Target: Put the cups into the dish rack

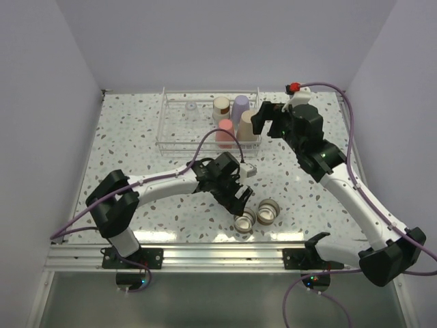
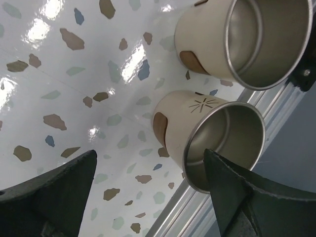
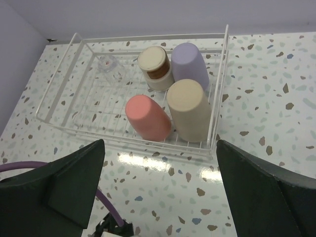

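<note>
Wire-frame, open-topped rectangular dish rack [image 3: 74, 106] sits far-centre on the speckled terrazzo-pattern worktop [image 1: 136, 143]. I count five cups in it. Four are grouped bottoms-up in its right half:
- cream tumbler with tan band [image 3: 155, 66], far
- lavender tumbler [image 3: 190, 61], just right of it
- red-pink tumbler [image 3: 147, 116], near
- beige tumbler [image 3: 190, 108], just right of the red-pink one

A small clear tumbler [image 3: 106, 64] stands alone toward the far left; I cannot tell which way up it is.

Two silvery-rimmed steel cups with tan bands are outside the rack. They stand upright by the worktop's near edge, mouths up, just beside each other: left one [image 2: 212, 133], right one [image 2: 242, 34].

Left jaws are spread wide and low over the left steel cup. One finger [image 2: 237, 192] is at its rim; I cannot tell if it touches.

Right jaws are spread wide and hold nothing, up by the rack's right end.
</note>
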You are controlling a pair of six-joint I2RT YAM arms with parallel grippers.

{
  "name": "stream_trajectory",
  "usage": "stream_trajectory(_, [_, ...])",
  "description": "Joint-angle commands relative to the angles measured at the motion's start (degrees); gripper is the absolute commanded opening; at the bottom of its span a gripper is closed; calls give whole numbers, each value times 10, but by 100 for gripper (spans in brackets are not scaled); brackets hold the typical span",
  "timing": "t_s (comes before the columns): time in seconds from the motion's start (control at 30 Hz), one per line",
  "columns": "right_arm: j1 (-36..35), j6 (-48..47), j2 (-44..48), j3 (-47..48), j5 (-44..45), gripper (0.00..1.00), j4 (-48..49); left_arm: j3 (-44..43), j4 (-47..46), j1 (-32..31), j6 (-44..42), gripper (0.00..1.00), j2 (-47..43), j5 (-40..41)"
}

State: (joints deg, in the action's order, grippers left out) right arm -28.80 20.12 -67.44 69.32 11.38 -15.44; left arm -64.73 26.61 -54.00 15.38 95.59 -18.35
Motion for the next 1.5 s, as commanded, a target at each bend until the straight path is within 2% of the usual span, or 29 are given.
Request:
stream_trajectory(0.0, [6,4,20,-2,-11,98,1,-18,27,-12,-10,92,7,30])
stream_trajectory(0.07, [7,0,21,-3,-13,98,1,-17,27,-14,-9,88,13,39])
stream_trajectory(0.1, [7,-2,21,-4,-15,98,1,-17,27,-14,-7,81,15,40])
stream_trajectory(0.17, [8,-6,20,-6,-17,98,-2,-22,32,-15,-6,74,28,38])
stream_trajectory(0.23, [8,-8,19,-7,-21,98,-5,-25,35,-17,-6,61,42,30])
stream_trajectory(0.27, [8,-10,19,-8,-22,98,-6,-25,36,-18,-7,49,46,26])
stream_trajectory(0.33, [9,-11,19,-9,-26,98,-9,-26,36,-22,-8,37,53,17])
stream_trajectory(0.37, [9,-12,19,-9,-26,98,-10,-25,34,-22,-8,26,55,12])
stream_trajectory(0.5, [10,-16,20,-6,-27,98,-16,-25,32,-23,-9,0,50,27])
stream_trajectory(0.7, [10,-11,19,27,-36,98,-24,-22,47,-9,-10,0,8,86])
stream_trajectory(0.9, [10,35,12,53,-77,98,2,-10,49,72,6,0,-124,181])
stream_trajectory(0.93, [9,59,10,52,-84,98,8,-6,42,105,6,0,-164,204])
stream_trajectory(1.03, [10,135,0,39,-118,98,30,-4,23,139,-11,0,-227,248])
stream_trajectory(1.17, [8,258,-42,56,-247,98,67,-19,19,157,-2,0,-278,317])
stream_trajectory(1.23, [1,327,-67,75,-302,98,77,-27,12,169,24,0,-310,321])
stream_trajectory(1.4, [-37,389,-89,110,-313,98,98,14,-48,180,61,0,-398,314])
stream_trajectory(1.47, [-47,417,-95,107,-314,98,128,35,-102,180,76,0,-428,329])
